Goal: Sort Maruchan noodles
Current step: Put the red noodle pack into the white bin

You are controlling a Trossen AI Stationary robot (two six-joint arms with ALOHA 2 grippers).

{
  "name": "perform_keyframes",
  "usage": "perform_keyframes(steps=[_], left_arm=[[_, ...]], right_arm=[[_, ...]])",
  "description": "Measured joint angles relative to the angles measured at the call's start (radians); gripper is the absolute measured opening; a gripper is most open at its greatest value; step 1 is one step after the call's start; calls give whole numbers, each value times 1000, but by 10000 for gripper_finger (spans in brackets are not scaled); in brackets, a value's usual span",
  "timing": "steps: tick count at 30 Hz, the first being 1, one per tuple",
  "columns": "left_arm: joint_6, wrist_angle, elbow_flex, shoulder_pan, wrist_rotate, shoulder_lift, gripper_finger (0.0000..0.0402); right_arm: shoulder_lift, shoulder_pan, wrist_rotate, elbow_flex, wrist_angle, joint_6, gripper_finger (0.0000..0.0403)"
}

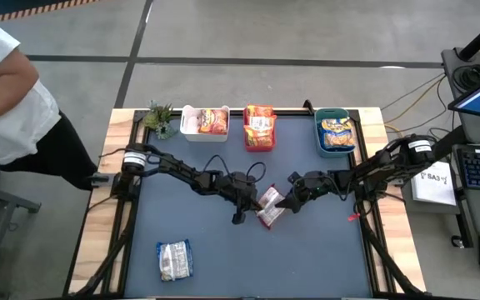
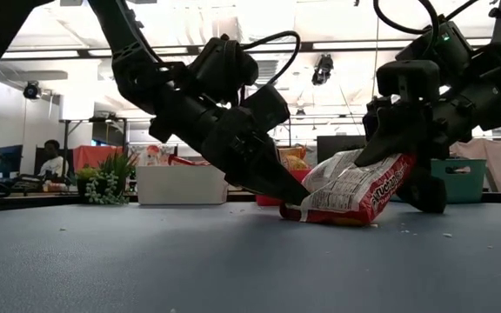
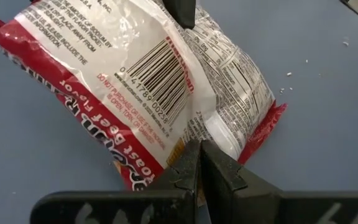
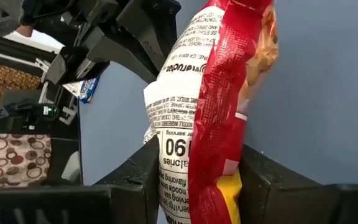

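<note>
Two grippers meet at one red-and-white packet (image 1: 270,208) in the middle of the counter (image 1: 223,258), and the coming move turns on which of them has it. Nearest the front edge lies a blue-yellow-and-white packet (image 1: 173,259), flat and well apart from both arms. Farther in, the right gripper (image 4: 197,186) has its fingers either side of the red-and-white packet, drawing in on one long side; the packet stands tipped on edge, its far side low on the counter and its held side raised. Its long axis runs roughly across the line between the two grippers. The left gripper (image 3: 199,163), fingers pressed together, holds the packet's low edge, as if steadying it. So the right arm is the one placed to lift. Farthest back stand the white bin (image 1: 204,122), red bin (image 1: 259,127) and teal bin (image 1: 336,133), each already holding packets.
</note>
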Motion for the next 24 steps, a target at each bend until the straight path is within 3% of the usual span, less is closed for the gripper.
perform_keyframes(steps=[20, 24], left_arm=[[48, -162, -1, 37, -1, -187, 0], [48, -192, 0, 36, 3, -210, 21]], right_arm=[[-137, -93, 37, -1, 22, -288, 127], [-157, -99, 37, -1, 22, -316, 127]])
